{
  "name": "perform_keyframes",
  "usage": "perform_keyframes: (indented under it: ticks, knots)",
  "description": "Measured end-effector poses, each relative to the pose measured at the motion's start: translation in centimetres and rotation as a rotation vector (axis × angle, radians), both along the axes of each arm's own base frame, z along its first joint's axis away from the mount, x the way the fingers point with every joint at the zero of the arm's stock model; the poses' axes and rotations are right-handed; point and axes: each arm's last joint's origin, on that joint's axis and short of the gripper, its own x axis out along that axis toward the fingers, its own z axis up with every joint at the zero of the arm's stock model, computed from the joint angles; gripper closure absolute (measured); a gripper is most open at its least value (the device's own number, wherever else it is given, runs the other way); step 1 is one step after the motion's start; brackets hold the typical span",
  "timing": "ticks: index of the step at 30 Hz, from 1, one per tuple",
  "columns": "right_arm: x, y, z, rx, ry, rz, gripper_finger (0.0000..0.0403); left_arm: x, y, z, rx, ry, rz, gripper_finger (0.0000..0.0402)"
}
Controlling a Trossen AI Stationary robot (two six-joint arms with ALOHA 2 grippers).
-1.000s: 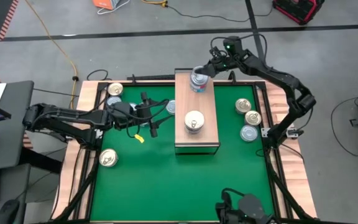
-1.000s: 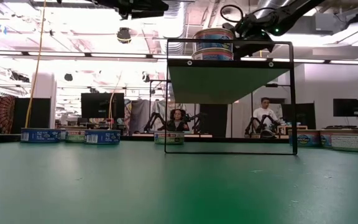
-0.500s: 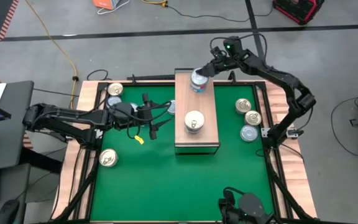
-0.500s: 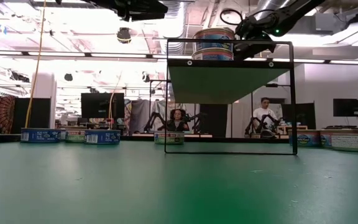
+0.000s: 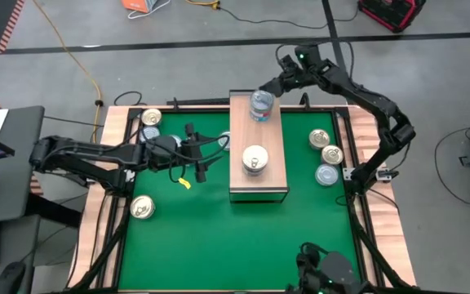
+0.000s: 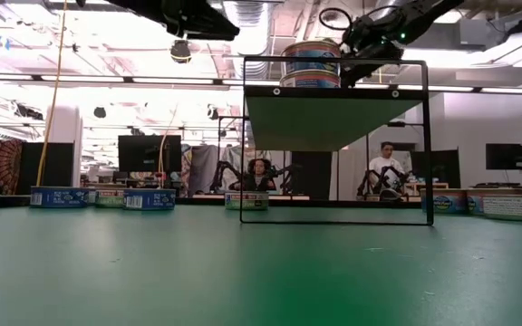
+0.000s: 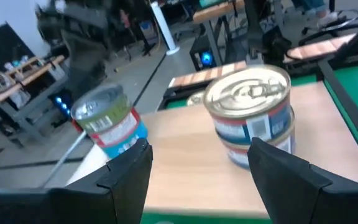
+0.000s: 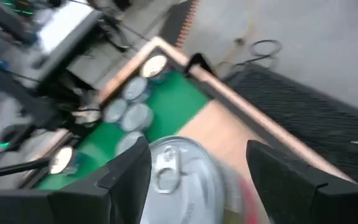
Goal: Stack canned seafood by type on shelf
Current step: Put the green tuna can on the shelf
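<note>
The shelf [image 5: 259, 175] is a light-wood board on an open black frame in the middle of the green mat. Two stacks of tins stand on its top: a blue-silver stack [image 5: 260, 104] at the far end and a gold-topped stack [image 5: 254, 159] at mid-length. My right gripper [image 5: 268, 87] is open just beyond the blue-silver stack's far right side; its wrist view looks down on the silver top [image 8: 169, 171] between its fingers. My left gripper [image 5: 201, 152] hangs open over the mat left of the shelf, facing both stacks [image 7: 253, 112] [image 7: 107, 121]. It holds nothing.
Loose tins lie on the mat: four by the far left corner [image 5: 150, 124], one near the left edge [image 5: 143, 207], one beside the shelf [image 5: 223, 141], three right of the shelf [image 5: 327, 155]. A small yellow tag hangs from the left arm.
My right gripper has drawn back from the top tin of the blue-silver stack toward the table's far right. The tin stays on the stack.
</note>
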Motion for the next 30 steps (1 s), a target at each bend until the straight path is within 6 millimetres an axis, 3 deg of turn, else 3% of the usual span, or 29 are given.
perform_keyframes:
  ticks: [5, 10, 14, 22, 30]
  knots:
    - [-1.6, 2.3, 2.3, -0.118, 0.143, -0.059, 0.0117, -1.2, 0.0, -0.2, -0.047, 0.062, 0.045, 0.0148]
    - [-2.0, 8.1, 3.4, -0.231, 0.204, -0.034, 0.0116, -2.0, 0.1, -1.2, -0.138, 0.160, 0.082, 0.0148]
    - [-2.0, 13.7, 4.2, -0.335, 0.111, 0.006, 0.0116, -2.0, 0.3, -2.6, -0.173, 0.206, 0.103, 0.0148]
    - [-1.1, 25.1, 1.6, -0.450, -0.111, 0.143, 0.0116, -1.5, 1.8, -4.2, -0.194, 0.268, 0.168, 0.0148]
    - [-1.3, 33.1, -0.6, -0.546, -0.120, 0.107, 0.0116, -0.7, 5.1, -6.7, -0.235, 0.395, 0.224, 0.0147]
